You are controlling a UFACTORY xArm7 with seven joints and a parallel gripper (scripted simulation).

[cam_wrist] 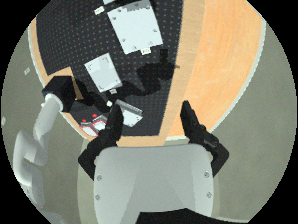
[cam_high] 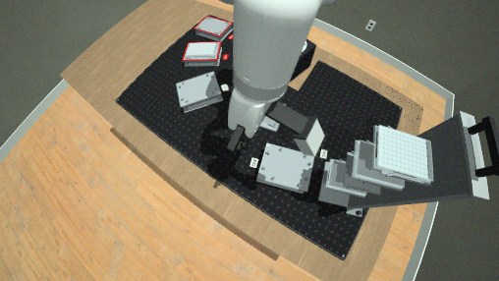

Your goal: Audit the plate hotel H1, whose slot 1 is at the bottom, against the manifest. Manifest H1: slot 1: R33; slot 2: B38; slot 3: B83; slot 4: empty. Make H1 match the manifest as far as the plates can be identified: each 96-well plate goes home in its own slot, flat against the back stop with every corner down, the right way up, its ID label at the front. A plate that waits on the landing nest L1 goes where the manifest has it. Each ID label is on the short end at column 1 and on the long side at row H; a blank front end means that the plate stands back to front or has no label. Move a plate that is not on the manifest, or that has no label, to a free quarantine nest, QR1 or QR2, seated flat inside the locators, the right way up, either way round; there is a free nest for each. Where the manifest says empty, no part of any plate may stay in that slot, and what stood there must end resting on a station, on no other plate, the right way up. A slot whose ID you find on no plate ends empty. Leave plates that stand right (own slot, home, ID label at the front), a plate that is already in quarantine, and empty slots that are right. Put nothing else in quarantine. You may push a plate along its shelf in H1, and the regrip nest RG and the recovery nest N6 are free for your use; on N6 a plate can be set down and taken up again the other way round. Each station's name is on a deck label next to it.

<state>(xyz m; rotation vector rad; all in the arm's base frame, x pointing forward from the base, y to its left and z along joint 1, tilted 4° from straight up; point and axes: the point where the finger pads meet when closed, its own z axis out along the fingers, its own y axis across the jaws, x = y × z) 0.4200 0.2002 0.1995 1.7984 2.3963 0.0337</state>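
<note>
my gripper hangs with jaws spread wide and nothing between them. the wrist view alone shows both black fingertips framing the edge of the black mat and the wooden deck beyond; from the top my own arm hides most of that. the top view alone shows the plate hotel at the right and a white well plate on its uppermost shelf; both views show two red-rimmed nests far back.

White arm reaching downward, end effector fully open, empty
</note>
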